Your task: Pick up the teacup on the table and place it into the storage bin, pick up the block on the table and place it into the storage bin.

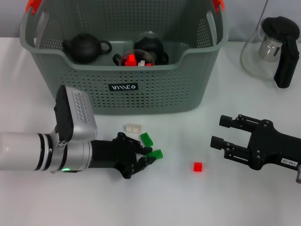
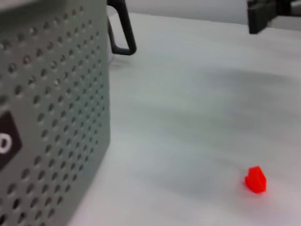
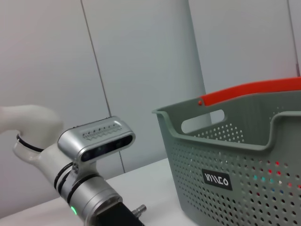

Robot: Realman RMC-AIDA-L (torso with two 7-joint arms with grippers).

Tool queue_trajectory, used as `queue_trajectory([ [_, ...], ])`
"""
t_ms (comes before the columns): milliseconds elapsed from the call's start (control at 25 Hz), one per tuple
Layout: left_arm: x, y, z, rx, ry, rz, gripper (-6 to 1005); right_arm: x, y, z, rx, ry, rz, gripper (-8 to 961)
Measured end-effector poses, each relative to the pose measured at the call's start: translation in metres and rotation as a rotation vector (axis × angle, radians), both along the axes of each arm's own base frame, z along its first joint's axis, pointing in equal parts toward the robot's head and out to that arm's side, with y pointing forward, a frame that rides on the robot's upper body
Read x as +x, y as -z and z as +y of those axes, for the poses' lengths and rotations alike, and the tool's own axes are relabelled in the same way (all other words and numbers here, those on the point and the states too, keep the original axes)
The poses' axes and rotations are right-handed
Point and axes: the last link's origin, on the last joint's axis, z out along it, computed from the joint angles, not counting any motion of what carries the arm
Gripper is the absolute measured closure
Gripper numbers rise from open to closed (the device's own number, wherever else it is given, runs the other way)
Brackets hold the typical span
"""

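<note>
Left hand [image 1: 141, 157] fingers touching green blocks [image 1: 151, 147] before storage bin [image 1: 155, 89]

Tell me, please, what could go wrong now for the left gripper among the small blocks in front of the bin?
The left gripper sits around one of two green blocks, so closing may pinch it badly or flick it away. The pale block lies close by and could be knocked toward the storage bin. The red block lies apart.

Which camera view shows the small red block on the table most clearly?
The head view shows the red block best: it lies alone on the table, between the left gripper and the right gripper. The left wrist view also shows it, but blurred. The right wrist view does not show it.
</note>
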Motion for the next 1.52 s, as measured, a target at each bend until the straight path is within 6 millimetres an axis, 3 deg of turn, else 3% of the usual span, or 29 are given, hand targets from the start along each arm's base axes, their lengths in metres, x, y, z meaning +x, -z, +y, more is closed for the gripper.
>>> queue_trajectory([
  [200, 0.005, -0.006, 0.001, -0.011, -0.006, -0.027, 800, 0.001, -0.001, 0.0, 0.0, 0.0, 0.0, 270],
  [320, 0.015, -0.022, -0.002, -0.057, 0.003, -0.098, 790, 0.001, -0.001, -0.001, -0.001, 0.002, 0.001, 270],
  [440, 0.03, -0.063, -0.006, -0.099, 0.038, -0.199, 780, 0.001, -0.001, -0.001, -0.002, 0.004, 0.001, 270],
  [480, 0.03, -0.063, -0.006, -0.099, 0.038, -0.199, 777, 0.001, -0.001, -0.001, -0.003, 0.004, 0.001, 270],
  [520, 0.034, -0.076, -0.007, -0.094, 0.054, -0.227, 774, 0.001, -0.001, -0.001, -0.003, 0.005, 0.0, 269],
  [560, 0.048, -0.116, -0.01, -0.049, 0.11, -0.314, 770, 0.001, -0.001, -0.001, -0.003, 0.005, 0.0, 269],
  [640, 0.061, -0.143, -0.006, 0.008, 0.141, -0.359, 764, 0.002, -0.001, -0.001, -0.004, 0.007, -0.002, 269],
  [800, 0.089, -0.173, 0.024, 0.084, 0.08, -0.353, 751, 0.001, 0.0, -0.001, -0.005, 0.007, -0.002, 269],
  [920, 0.104, -0.177, 0.055, 0.151, 0.018, -0.283, 741, 0.001, 0.0, -0.001, -0.005, 0.005, 0.0, 269],
  [1080, 0.115, -0.164, 0.092, 0.24, -0.057, -0.15, 728, 0.0, 0.0, -0.001, -0.004, 0.003, 0.0, 269],
  [1160, 0.116, -0.161, 0.096, 0.247, -0.061, -0.13, 721, 0.001, 0.0, -0.001, -0.003, 0.003, 0.001, 269],
  [1280, 0.118, -0.137, 0.116, 0.285, -0.099, -0.001, 711, 0.001, -0.001, 0.0, 0.0, 0.004, 0.002, 269],
  [1520, 0.116, -0.126, 0.124, 0.319, -0.169, 0.053, 691, 0.001, -0.002, 0.0, 0.003, 0.003, 0.001, 269],
])
